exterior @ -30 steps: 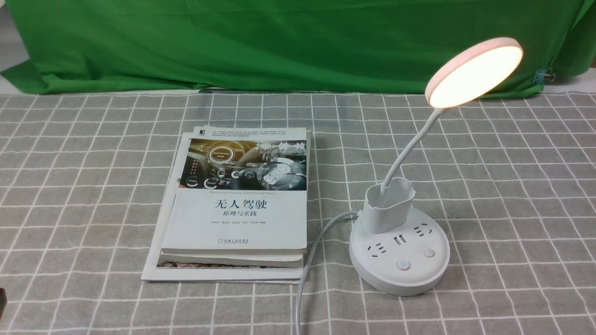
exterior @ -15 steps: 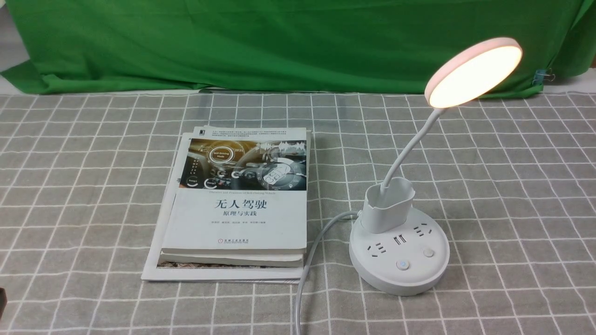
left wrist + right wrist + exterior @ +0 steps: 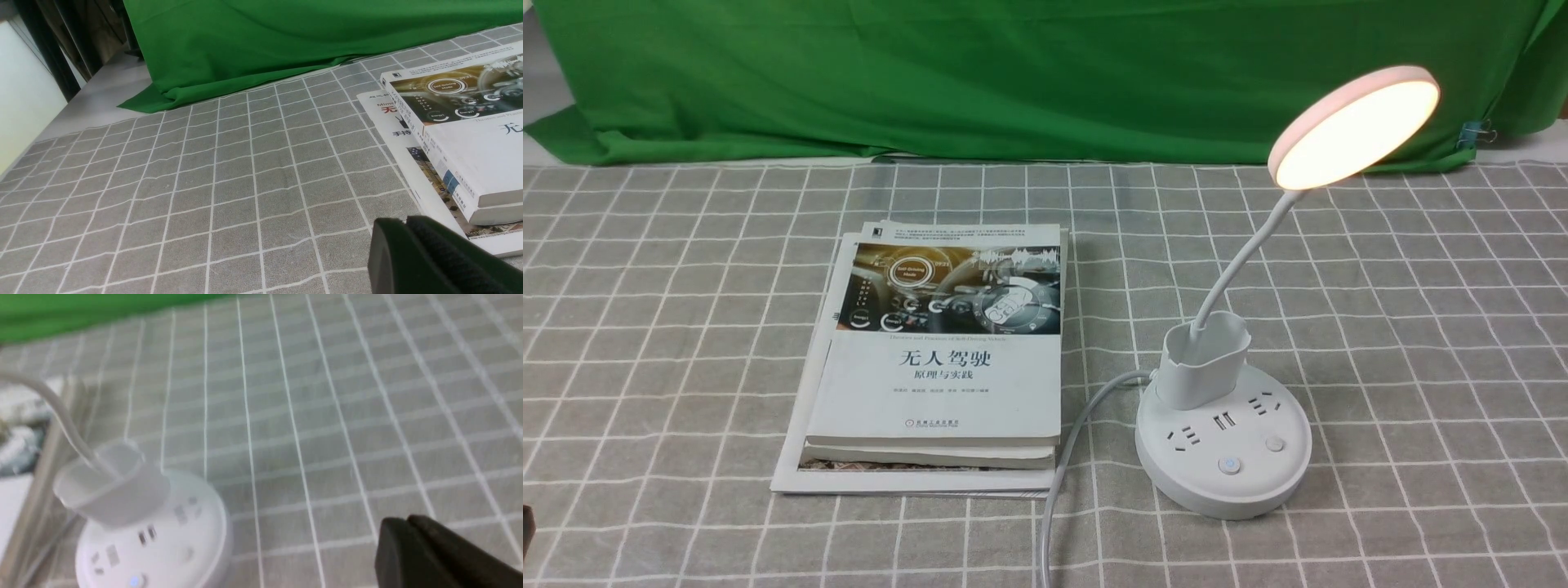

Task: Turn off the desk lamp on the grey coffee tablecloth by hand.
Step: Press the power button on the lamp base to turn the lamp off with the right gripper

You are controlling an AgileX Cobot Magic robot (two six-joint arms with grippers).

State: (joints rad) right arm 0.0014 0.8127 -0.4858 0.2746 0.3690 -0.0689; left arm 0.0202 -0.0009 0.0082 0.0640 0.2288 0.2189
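Your left tool [image 3: 408, 220] and right tool [image 3: 408, 520]: fingers together, cropped in wrist views; lamp head cut off in right.

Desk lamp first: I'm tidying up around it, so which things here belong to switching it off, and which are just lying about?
For the job:
- lit desk lamp
- grey tablecloth under it
- right end effector

Just lying about:
- stacked books
- green backdrop cloth

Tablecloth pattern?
The tablecloth is grey-brown with a grid of thin white lines; clearest in the front view.
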